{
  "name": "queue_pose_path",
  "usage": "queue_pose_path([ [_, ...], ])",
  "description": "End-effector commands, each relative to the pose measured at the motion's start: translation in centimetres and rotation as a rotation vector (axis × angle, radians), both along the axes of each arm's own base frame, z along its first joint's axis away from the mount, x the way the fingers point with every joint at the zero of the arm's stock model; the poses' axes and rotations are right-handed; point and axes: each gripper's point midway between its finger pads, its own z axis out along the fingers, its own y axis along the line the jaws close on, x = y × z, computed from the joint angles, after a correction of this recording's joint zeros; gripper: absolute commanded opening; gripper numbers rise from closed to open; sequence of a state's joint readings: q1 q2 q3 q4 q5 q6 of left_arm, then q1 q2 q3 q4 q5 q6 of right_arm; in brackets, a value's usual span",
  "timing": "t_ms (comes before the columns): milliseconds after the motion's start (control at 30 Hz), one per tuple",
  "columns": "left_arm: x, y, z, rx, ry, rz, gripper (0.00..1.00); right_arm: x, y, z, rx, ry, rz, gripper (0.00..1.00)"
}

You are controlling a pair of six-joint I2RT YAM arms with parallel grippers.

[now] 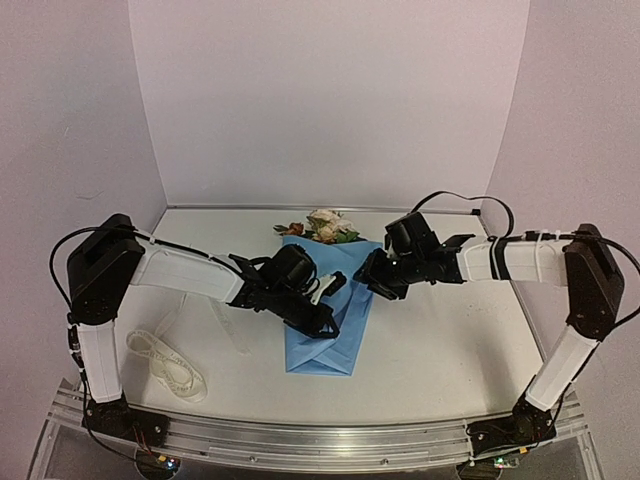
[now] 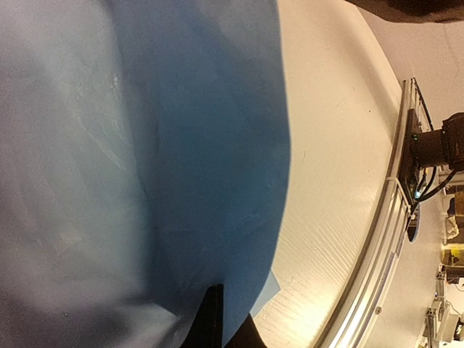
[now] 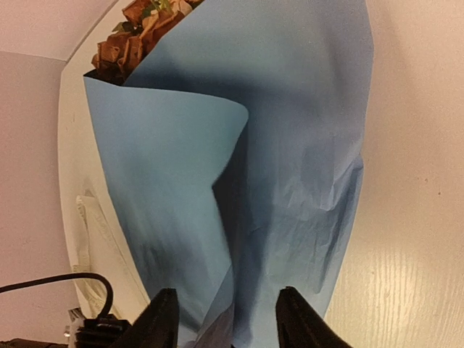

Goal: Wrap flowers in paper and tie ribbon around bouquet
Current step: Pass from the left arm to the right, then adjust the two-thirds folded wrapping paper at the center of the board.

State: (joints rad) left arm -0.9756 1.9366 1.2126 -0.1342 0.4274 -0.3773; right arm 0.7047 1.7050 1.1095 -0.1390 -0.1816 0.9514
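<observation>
From above, the paper [image 1: 335, 340] lies folded into a cone at the middle of the table [image 1: 450, 340]. The flowers [image 1: 325, 226] point toward the far edge, the ribbon [image 1: 170, 365] is heaped by the near-left corner, and bare tabletop runs to the right edge; the left gripper [image 1: 325, 322] is on the cone's left flap and the right gripper [image 1: 368, 280] at its right edge. The left wrist view alone shows that gripper clenched over the blue sheet, though I cannot tell whether it pinches it, and the rail [image 2: 377, 239] along the near edge. The right wrist view shows its fingers [image 3: 165, 319] released and spread, with the cone's folded flap between them.
</observation>
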Motion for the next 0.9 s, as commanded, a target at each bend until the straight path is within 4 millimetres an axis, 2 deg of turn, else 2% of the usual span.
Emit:
queue_pose_path([
  [0,0.3,-1.0,1.7,-0.035,-0.039,-0.031,0.03,1.3,-0.1,-0.1,-0.015,0.034,0.005,0.28],
  [33,0.3,-1.0,2.1,-0.044,-0.045,-0.03,0.06,1.4,-0.2,-0.3,-0.022,0.045,0.017,0.16],
  [100,0.1,-0.8,3.0,-0.059,-0.046,-0.031,0.17,1.9,-0.1,0.1,-0.038,0.046,0.061,0.01],
  [200,-0.4,-0.1,4.5,-0.096,-0.049,-0.018,0.43,2.3,0.4,0.0,-0.06,0.038,0.159,0.0],
  [233,-0.5,0.2,4.9,-0.11,-0.045,-0.01,0.48,2.3,0.7,-0.1,-0.055,0.036,0.188,0.0],
  [300,-0.9,1.1,5.3,-0.128,-0.026,0.006,0.52,2.4,0.8,-0.7,-0.068,0.031,0.229,0.0],
  [400,-1.3,2.2,5.0,-0.141,0.007,0.034,0.44,2.4,0.6,-1.8,-0.094,0.031,0.26,0.0],
  [533,-1.3,3.6,2.7,-0.112,0.049,0.073,0.28,2.6,-0.1,-2.9,-0.111,0.034,0.258,0.0],
  [667,-0.8,3.7,1.3,-0.108,0.066,0.093,0.23,2.1,-1.1,-4.3,-0.139,0.029,0.252,0.0],
  [867,-1.1,3.1,-2.4,-0.062,0.145,0.087,0.16,2.4,-1.7,-5.1,-0.156,0.027,0.238,0.0],
])
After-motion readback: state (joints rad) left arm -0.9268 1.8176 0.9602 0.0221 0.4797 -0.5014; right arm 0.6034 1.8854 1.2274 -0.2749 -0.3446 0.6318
